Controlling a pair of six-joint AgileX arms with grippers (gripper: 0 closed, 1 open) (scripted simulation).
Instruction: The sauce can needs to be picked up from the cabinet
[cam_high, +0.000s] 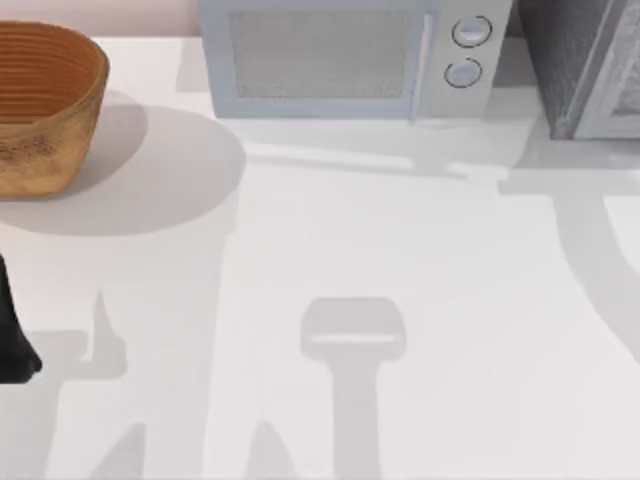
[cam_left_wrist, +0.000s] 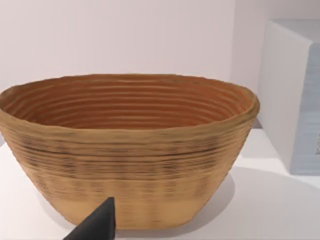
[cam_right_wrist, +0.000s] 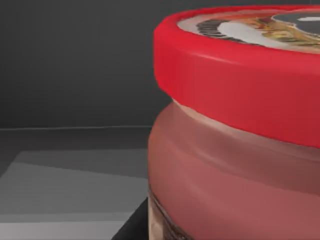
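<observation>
Right wrist view: sauce can (cam_right_wrist: 240, 150) close against dark cabinet wall (cam_right_wrist: 75, 60); claw state indiscernible.

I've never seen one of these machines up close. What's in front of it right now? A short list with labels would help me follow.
Setting: white table, simulated scene
Woven basket: far left of the table, upright, nothing visible inside
Microwave: at the back, middle, door shut, two round knobs
Cabinet: back right corner
Sauce can: red lid, very close to the right wrist camera, dark walls behind it
Left arm: dark shape at the table's left edge, its wrist camera facing the basket
Left fingertip: dark, pointing toward the basket
</observation>
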